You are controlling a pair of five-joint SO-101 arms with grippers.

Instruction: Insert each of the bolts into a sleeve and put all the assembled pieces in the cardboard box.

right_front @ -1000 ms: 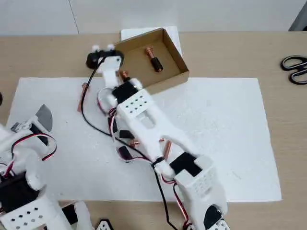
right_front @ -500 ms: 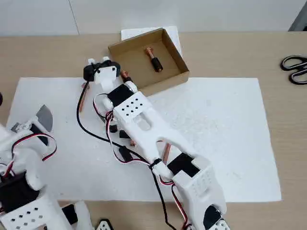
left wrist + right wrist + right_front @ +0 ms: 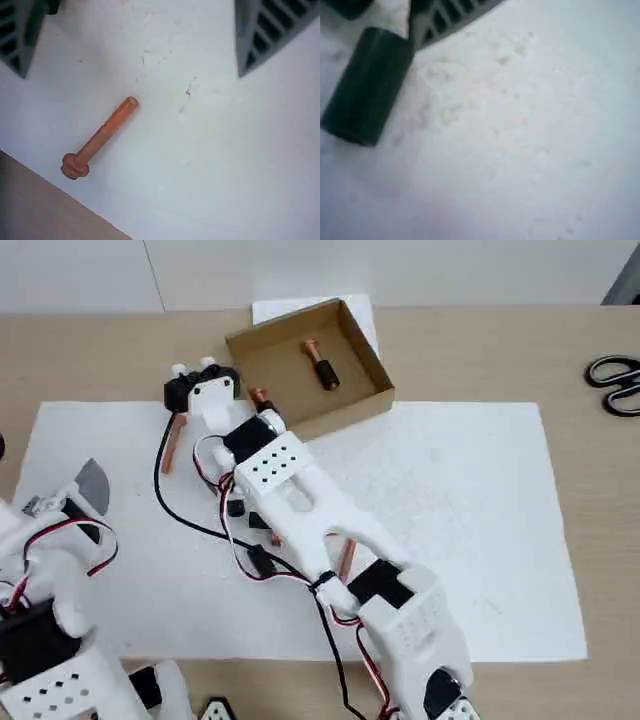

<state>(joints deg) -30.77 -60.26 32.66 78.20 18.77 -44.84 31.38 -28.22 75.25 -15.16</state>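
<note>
Left pincer is hanging with its fingers wide apart over a loose bolt lying on the white sheet. Two assembled pieces are sitting in the cardboard box. Another bolt and a sleeve are waiting unjoined, so most of the work is likely remaining.

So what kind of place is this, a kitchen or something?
Not a kitchen; it looks like a robotics workbench. Two white plastic robot arms sit at a light wooden table, with copper-coloured metal bolts and an open brown cardboard box to practise with.
</note>
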